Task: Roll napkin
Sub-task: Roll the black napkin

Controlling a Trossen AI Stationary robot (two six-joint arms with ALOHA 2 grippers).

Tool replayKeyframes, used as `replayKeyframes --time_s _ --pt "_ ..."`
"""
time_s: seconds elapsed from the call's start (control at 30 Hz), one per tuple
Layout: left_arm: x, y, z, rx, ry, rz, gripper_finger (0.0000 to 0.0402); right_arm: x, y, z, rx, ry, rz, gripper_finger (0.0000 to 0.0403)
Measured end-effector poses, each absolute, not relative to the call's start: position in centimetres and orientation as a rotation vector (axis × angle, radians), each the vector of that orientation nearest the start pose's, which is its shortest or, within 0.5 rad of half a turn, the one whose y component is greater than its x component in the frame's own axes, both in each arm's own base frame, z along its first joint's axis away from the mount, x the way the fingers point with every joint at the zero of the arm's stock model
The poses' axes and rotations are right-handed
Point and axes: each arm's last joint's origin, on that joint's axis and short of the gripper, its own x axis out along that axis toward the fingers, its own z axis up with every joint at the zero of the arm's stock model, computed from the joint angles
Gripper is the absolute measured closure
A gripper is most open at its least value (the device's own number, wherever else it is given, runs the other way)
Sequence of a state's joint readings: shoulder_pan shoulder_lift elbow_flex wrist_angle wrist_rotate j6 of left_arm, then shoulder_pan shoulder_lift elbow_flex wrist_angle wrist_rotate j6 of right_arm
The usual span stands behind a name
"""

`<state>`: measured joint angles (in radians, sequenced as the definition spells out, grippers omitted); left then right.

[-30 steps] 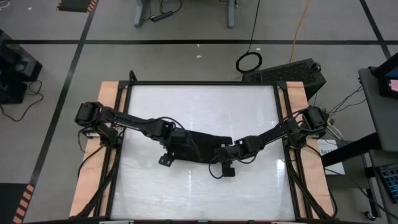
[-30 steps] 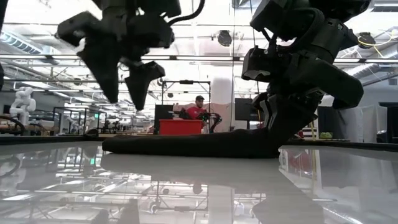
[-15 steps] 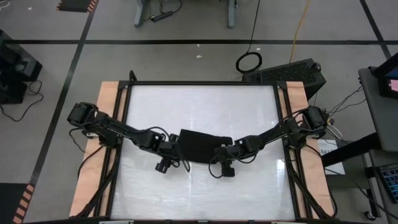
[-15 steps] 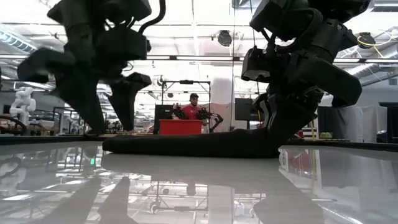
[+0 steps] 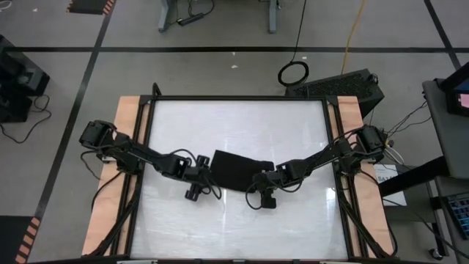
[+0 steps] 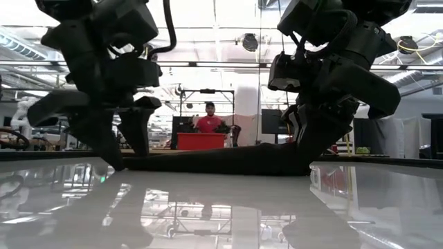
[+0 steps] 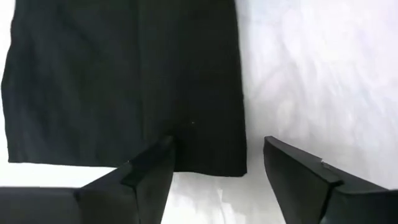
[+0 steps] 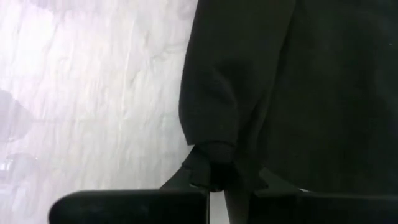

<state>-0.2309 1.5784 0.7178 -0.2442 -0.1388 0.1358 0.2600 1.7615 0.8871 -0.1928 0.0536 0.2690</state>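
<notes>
Cloth first, operator: your napkin (image 5: 236, 169), a plain black soft square of thin fabric now bunched into a short folded band, lies near the centre of the glossy white table (image 5: 234, 121), running from about 9 o'clock to 3 o'clock across the top. At its 9 o'clock end you have the left gripper (image 5: 203, 174), a dark two-finger tool on a dark jointed arm, set down at the table surface with its jaws spread apart; in the left wrist view its two fingers (image 7: 149, 171) straddle the corner of the napkin (image 7: 124, 81), one finger over the black fabric, the other over bare white table, and nothing is pinched between them. In the low view that same left gripper (image 6: 118, 149) stands at the low end of the napkin (image 6: 221, 160), which shows as a flat dark ridge on the reflective top. At the 3 o'clock end, your right gripper (image 5: 261, 178) is clenched on a gathered fold of the napkin (image 8: 280, 93); the right wrist view shows the cloth puckered into a small knot right at the right fingertips (image 8: 202, 180). In the low view the right gripper (image 6: 304, 155) presses down where the ridge ends.
</notes>
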Motion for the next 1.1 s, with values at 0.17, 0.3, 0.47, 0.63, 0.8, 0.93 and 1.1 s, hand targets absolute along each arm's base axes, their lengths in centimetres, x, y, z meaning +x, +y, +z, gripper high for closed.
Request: replayKeyframes --time_s 0.17,0.3,0.47,0.63,0.8,0.93,1.1 --pt "26.6 -5.0 13.4 0.302 1.082 -0.136 0.0226 31.0 8.1 12.9 0.078 1.069 0.046 0.0393" --pt "26.6 -4.6 13.3 0.271 1.093 -0.162 0.031 31.0 8.1 12.9 0.085 1.069 0.056 0.0393" --pt "26.5 -4.7 13.3 0.185 1.093 -0.315 0.039 30.9 8.2 13.2 0.109 1.074 0.079 0.0393" --pt "26.9 -5.0 13.9 -0.084 1.063 -0.536 0.0389 30.6 8.4 14.1 0.211 1.071 0.119 0.0393" --pt "27.3 -5.0 14.5 -0.359 1.049 -0.626 0.0389 30.3 8.7 15.8 0.397 1.06 0.201 0.0393" --pt "27.4 -4.7 14.7 -0.507 1.073 -0.629 0.0389 30.2 9.0 16.8 0.53 1.056 0.264 0.0393" --pt "27.5 -3.7 14.8 -0.638 1.102 -0.551 0.0389 30.4 9.3 16.3 0.647 1.104 0.296 0.0393"
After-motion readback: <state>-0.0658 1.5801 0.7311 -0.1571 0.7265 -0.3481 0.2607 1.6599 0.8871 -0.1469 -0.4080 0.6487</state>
